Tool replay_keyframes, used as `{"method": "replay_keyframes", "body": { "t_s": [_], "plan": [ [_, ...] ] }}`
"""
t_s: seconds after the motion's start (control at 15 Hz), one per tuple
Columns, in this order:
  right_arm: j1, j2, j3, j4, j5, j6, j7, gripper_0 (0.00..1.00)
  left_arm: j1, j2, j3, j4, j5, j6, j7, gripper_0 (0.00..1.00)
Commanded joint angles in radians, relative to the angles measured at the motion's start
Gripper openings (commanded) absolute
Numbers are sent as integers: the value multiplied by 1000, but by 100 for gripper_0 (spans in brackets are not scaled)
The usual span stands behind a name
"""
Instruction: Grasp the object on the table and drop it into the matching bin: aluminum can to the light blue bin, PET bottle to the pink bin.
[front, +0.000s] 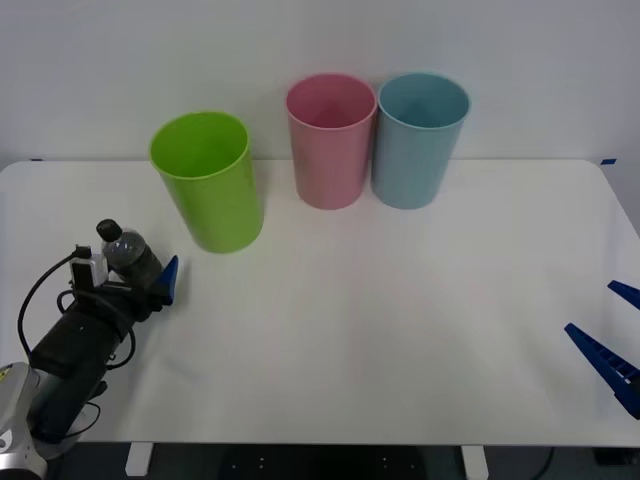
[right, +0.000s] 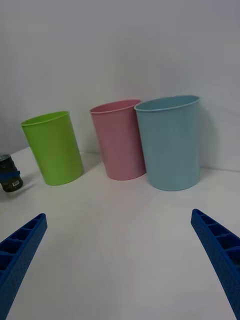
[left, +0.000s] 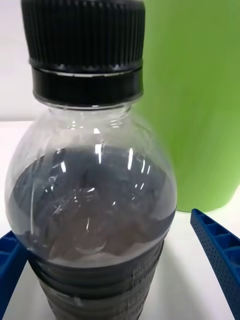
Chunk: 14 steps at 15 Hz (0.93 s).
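Fingers of the left gripper (front: 138, 283) sit open on both sides of the PET bottle (front: 128, 255), ready to squeeze it, and the bottle stands straight up, cap on top, on the table (front: 400, 320) near the lime green bin (front: 207, 181), while the right gripper (front: 615, 340) waits open.

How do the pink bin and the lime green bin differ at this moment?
The pink bin is pastel pink; the lime green bin is bright lime. The pink bin stands at the back of the table, right beside the light blue bin, while the lime green bin stands apart, nearer the robot and further left, close to the PET bottle at the left end effector. Both are upright, round, open-topped and similar in size.
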Motion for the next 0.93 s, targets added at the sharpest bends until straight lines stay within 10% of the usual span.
{"method": "replay_keyframes", "body": {
  "t_s": [0.07,0.93],
  "plan": [
    [0,0,0,0,0,0,0,100,0,-1,0,0,0,1,-3,10],
    [0,0,0,0,0,0,0,100,13,67,-17,-2,43,-24,16,0]
  ]
}}
